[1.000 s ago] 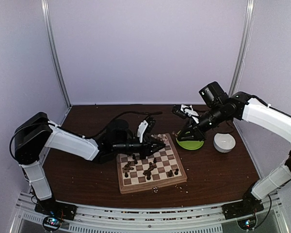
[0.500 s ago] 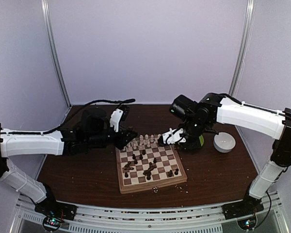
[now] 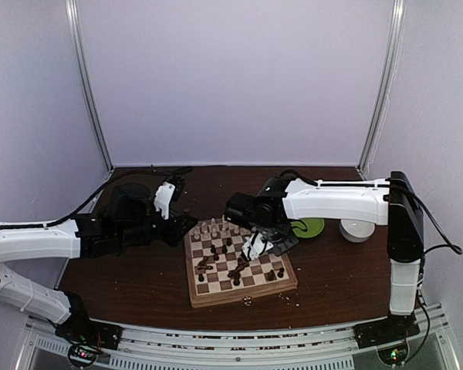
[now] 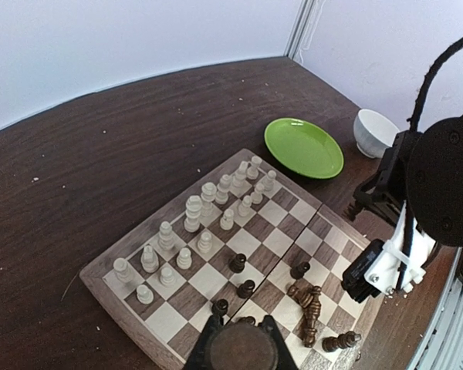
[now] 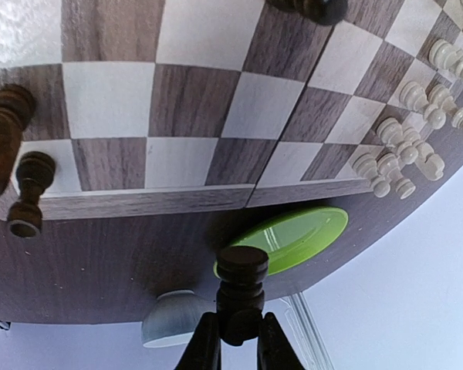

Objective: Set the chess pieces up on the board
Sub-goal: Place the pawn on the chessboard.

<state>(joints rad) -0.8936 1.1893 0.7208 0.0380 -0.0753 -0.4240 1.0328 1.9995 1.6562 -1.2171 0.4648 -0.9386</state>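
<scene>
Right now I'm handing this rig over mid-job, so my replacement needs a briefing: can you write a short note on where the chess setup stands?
Left gripper: shut on a dark piece, by the left side of the board.
Right gripper: shut on a second dark piece, above the board's right part.
Done: pale pieces stand in two rows along the far edge.
Left: a few standing dark pieces sit loose mid-board and toppled dark pieces lie near them. The dark rows on the near side are not yet formed.
</scene>
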